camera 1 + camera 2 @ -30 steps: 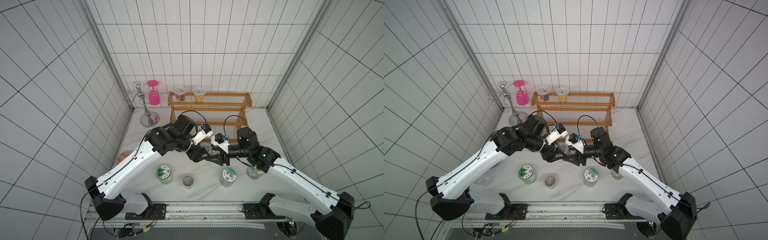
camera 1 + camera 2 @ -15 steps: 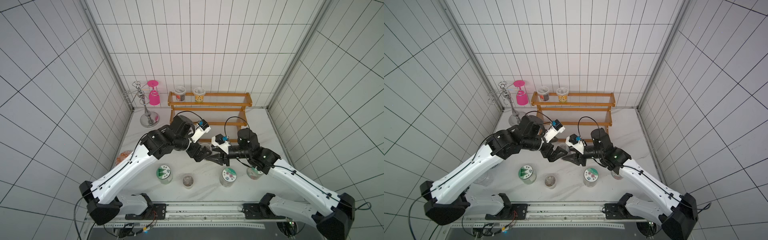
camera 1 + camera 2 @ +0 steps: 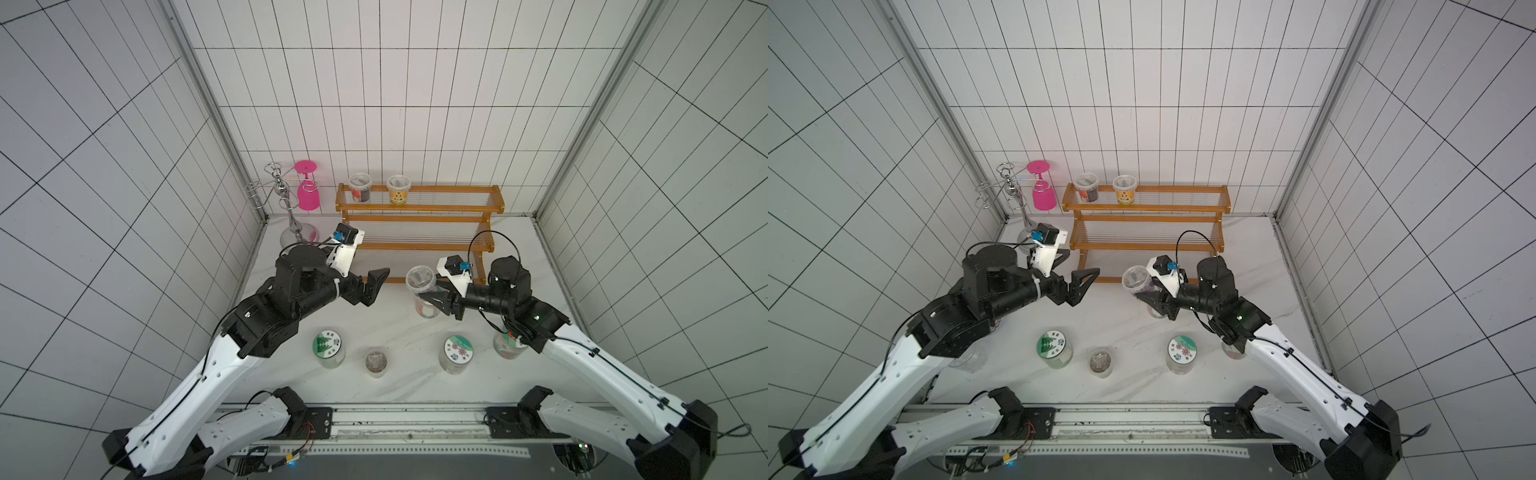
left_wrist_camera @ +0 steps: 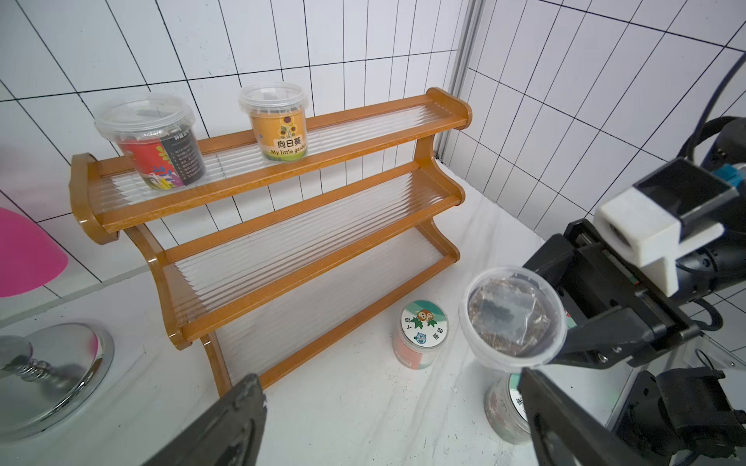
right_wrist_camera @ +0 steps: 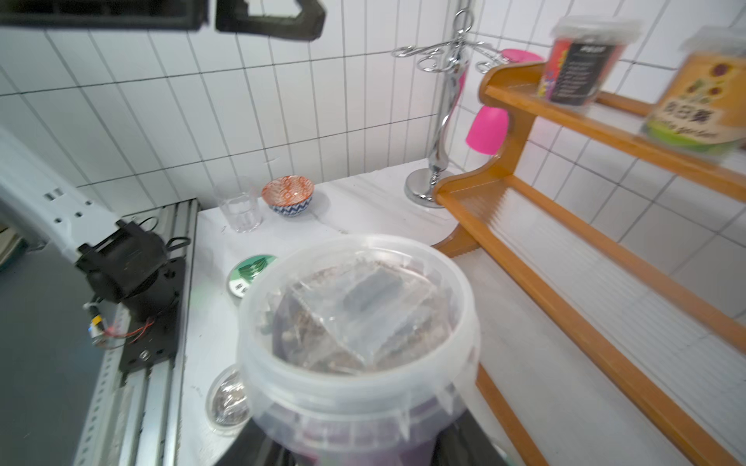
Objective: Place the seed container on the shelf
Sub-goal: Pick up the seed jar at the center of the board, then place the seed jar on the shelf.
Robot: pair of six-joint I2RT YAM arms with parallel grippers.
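Change: since a second ago my left gripper (image 3: pixel 372 286) has let go of the clear plastic lidded seed tub (image 3: pixel 421 277) and drawn back; its jaws stand spread wide.
Right gripper: right gripper (image 3: pixel 430 297) alone is pinching the seed tub by its lower body.
Tub place: between the right fingers, off the white tabletop (image 3: pixel 395 328), just before the lowest tier of the orange-brown wooden three-tier shelf (image 3: pixel 415 217).
Writing: the yellow tub (image 4: pixel 278 121) on the top tier reads "向日葵 My little garden"; I can't read the small print on the red-and-black tub (image 4: pixel 161 155).
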